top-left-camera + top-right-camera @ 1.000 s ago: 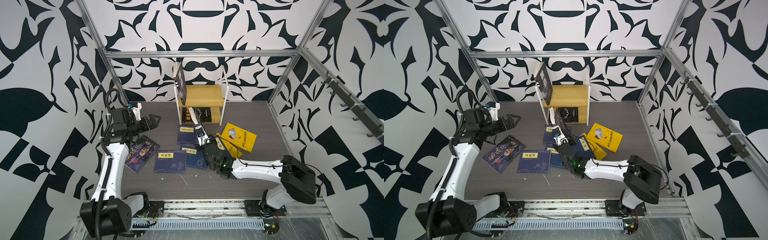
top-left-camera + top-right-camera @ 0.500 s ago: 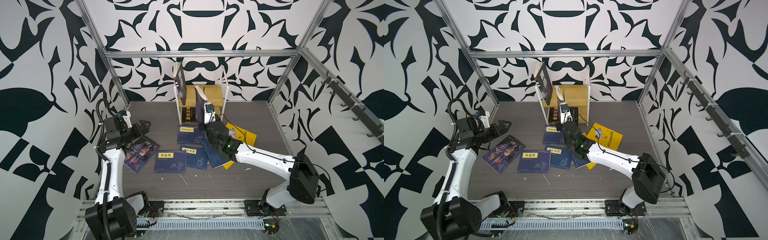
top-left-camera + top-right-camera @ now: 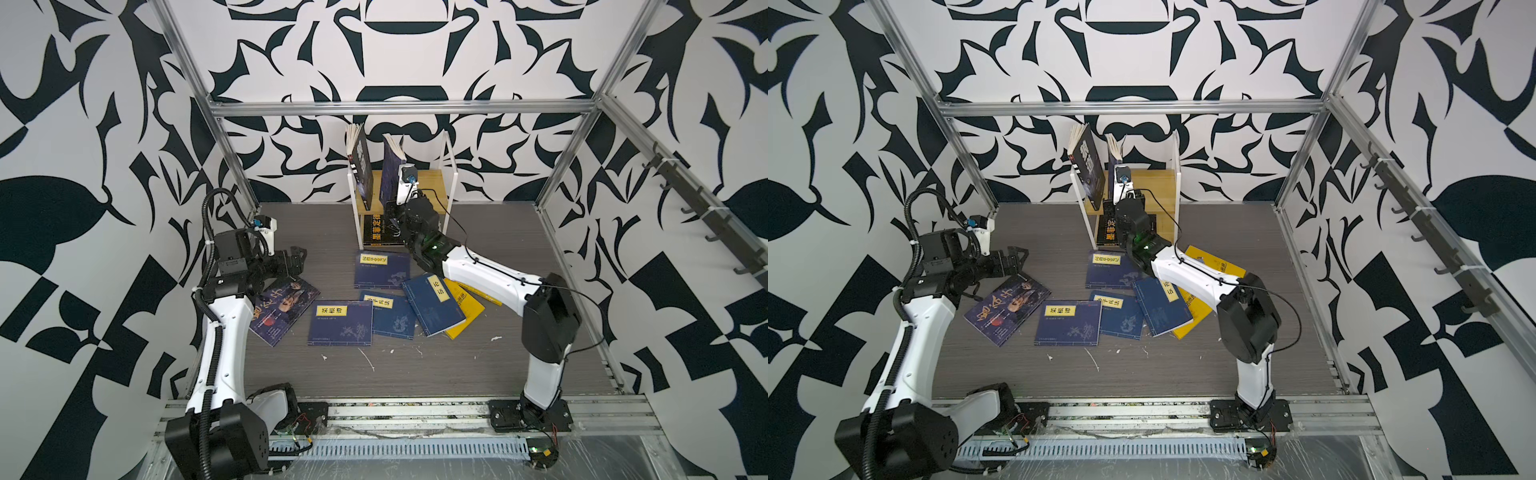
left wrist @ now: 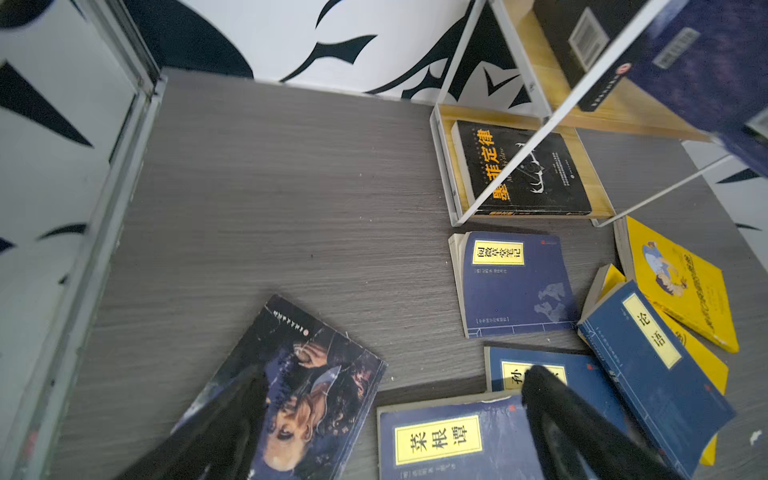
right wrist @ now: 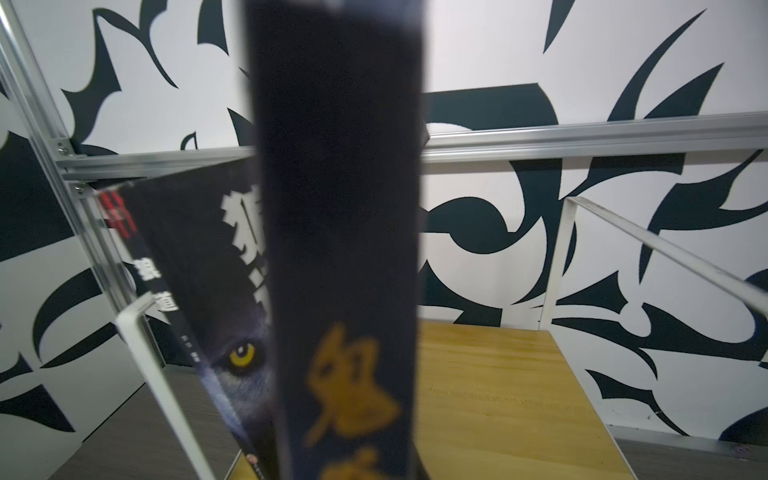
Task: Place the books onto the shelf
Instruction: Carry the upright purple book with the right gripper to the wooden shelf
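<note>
Lifted to yellowish wooden shelf [image 3: 434, 183]: upright dark navy paperback [image 3: 390, 168].
Right gripper [image 3: 390, 206] clamps it; left gripper [image 3: 298, 262] gapes empty; release likely next.

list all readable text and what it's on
"菜根谭": front navy book
"论语": tilted navy book
"阅微草堂笔记": far navy book
"孙子兵法": middle navy book
"墨菲定律": black book, lower shelf board
"狼道": wolf-eye book spine
Unreadable: held book blurred title, portrait book, yellow books
</note>
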`<control>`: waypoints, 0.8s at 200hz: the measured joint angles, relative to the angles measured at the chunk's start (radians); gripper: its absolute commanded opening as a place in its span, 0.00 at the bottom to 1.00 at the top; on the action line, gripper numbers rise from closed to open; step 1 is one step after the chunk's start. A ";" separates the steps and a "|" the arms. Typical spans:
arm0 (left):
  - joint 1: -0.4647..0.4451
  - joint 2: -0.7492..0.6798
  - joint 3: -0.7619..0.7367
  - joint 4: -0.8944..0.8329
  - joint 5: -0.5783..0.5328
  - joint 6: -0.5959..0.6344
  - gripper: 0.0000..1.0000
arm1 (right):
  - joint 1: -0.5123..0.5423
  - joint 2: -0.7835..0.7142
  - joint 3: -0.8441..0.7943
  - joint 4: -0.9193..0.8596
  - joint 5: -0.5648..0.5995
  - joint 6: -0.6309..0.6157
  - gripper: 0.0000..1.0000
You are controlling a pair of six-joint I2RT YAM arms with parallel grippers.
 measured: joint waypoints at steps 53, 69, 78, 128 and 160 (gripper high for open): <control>-0.063 0.010 0.067 -0.039 -0.023 0.055 0.99 | -0.050 0.172 0.183 0.037 -0.001 -0.029 0.00; -0.075 0.016 0.067 -0.054 -0.024 0.051 0.99 | -0.061 0.211 0.230 0.044 0.004 -0.031 0.00; -0.082 0.019 0.067 -0.058 -0.024 0.050 0.99 | -0.065 0.233 0.257 0.046 0.006 -0.033 0.00; -0.115 0.026 0.067 -0.058 -0.024 0.046 0.99 | -0.066 0.289 0.323 0.048 -0.016 -0.002 0.00; -0.120 0.029 0.067 -0.059 -0.024 0.043 1.00 | -0.057 0.300 0.338 0.040 -0.037 0.014 0.00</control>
